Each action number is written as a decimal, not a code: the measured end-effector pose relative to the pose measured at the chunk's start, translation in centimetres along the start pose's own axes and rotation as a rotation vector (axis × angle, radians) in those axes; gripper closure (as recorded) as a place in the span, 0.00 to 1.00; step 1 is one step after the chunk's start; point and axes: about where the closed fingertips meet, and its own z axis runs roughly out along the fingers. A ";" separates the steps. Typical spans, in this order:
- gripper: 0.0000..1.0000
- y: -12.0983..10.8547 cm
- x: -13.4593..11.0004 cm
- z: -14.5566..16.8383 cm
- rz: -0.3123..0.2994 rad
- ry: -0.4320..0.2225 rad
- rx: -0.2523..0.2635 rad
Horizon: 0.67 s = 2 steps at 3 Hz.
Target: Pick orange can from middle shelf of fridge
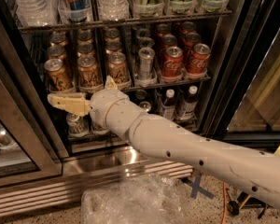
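Since arm (186, 146) comes in from right across fridge (107, 158) front, my end effector (67, 104) sits low-left, just under middle shelf (177, 82) rail, below front-middle orange can. No can in it; fully open. Cans queue in columns, so front row is reachable: three orange in front, nine visible; two red Coke cans (171, 60) in front; slim silver can (145, 62) between.

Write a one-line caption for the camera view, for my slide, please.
Robot claw hovers just below the fridge middle shelf, beneath the front-middle orange can.
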 end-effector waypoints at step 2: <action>0.00 0.1 -0.2 -0.2 0.006 -0.043 0.033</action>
